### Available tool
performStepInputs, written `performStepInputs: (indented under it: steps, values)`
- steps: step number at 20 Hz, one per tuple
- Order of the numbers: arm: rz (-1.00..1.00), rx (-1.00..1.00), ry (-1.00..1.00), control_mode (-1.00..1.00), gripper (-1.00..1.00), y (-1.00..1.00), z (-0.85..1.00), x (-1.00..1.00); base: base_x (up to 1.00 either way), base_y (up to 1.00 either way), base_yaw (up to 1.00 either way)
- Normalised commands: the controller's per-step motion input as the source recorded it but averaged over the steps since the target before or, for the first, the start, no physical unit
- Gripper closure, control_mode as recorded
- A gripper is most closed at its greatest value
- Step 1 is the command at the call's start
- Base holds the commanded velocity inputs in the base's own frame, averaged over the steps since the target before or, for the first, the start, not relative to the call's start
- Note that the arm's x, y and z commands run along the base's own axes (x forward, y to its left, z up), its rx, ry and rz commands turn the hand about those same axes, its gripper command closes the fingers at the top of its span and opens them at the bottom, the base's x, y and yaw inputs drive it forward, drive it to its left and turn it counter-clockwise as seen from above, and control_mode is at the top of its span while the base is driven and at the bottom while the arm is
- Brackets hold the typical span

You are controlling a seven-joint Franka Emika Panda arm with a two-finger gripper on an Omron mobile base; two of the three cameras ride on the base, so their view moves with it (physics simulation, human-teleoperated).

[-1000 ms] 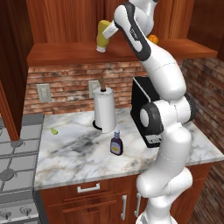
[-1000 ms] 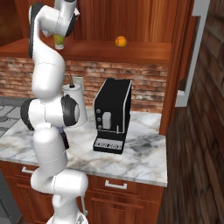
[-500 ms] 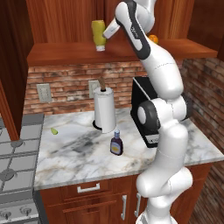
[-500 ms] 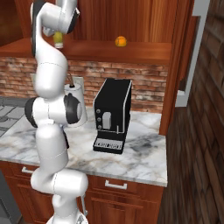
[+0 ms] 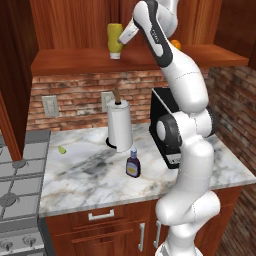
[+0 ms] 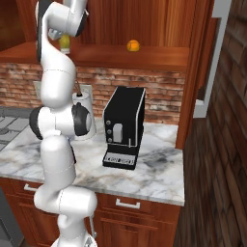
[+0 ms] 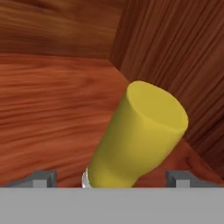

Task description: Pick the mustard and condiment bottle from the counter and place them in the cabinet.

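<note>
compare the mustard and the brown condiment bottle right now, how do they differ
The mustard is yellow and sits on the cabinet shelf; the condiment bottle is dark brown and stands on the counter. The mustard is upside down, cap on the shelf; the condiment bottle is upright, cap up. The mustard looks bulkier. Neither is gripped.

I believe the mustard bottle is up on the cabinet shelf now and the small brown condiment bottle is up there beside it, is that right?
Not quite. The mustard bottle is on the cabinet shelf, but the brown condiment bottle is not beside it; it stands on the marble counter in front of the paper towel roll. The left base view shows this.
</note>
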Motion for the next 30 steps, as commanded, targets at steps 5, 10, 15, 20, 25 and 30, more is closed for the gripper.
performStepInputs:
  steps: [5,10,15,20,25,30]
  values:
    - [0.0,0.0,-0.02,-1.0,-1.0,0.02,0.0,-0.6,0.0,0.0,0.0]
    - [0.0,0.0,-0.07,-1.0,-1.0,0.07,-0.04,-0.94,0.0,0.0,0.0]
    - [0.0,0.0,-0.06,-1.0,-1.0,0.07,-0.31,-0.99,0.0,0.0,0.0]
    - [0.0,-0.01,-0.02,-1.0,-1.0,0.02,-0.77,-0.95,0.0,0.0,0.0]
    - [0.0,-0.01,-0.03,-1.0,-1.0,0.0,-0.83,-0.98,0.0,0.0,0.0]
    - [0.0,-0.01,-0.04,-1.0,-1.0,0.0,-0.62,-1.0,0.0,0.0,0.0]
